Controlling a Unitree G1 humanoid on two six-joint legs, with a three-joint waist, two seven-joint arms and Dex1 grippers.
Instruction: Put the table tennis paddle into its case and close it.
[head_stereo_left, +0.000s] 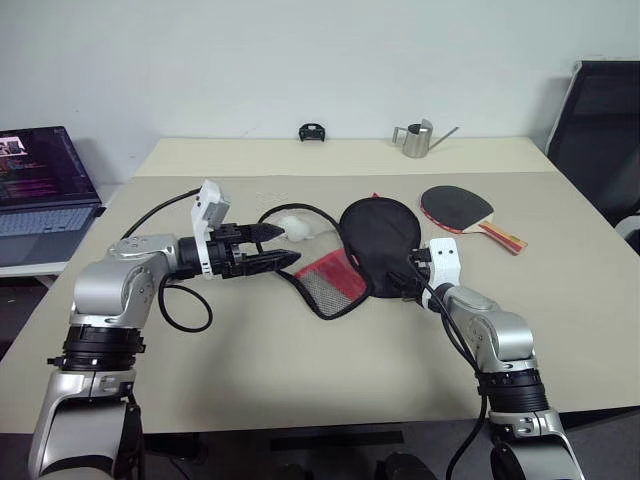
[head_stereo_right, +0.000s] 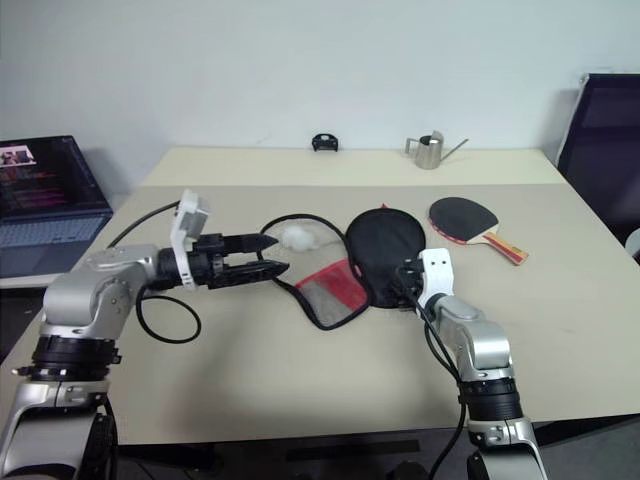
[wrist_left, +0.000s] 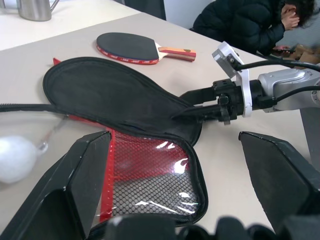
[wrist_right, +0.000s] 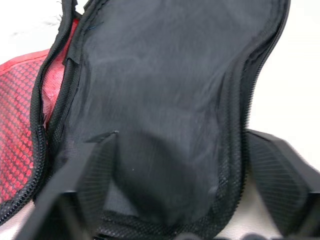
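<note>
Paddle: one table tennis paddle, flat on the table, well apart from our grippers.
Case: one case, unzipped, beside it.
Right gripper: fingers straddling the case's narrow end.
Left gripper: fingers spread, holding nothing.
Beyond: one steel watering can.

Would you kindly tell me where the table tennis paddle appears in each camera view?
Left eye view: table tennis paddle right of centre, beyond the open case.
Right eye view: the same, upper right of the case.
Left wrist view: near the upper edge, behind the case.
Right wrist view: not in it.
Shared landmark: the case.
</note>
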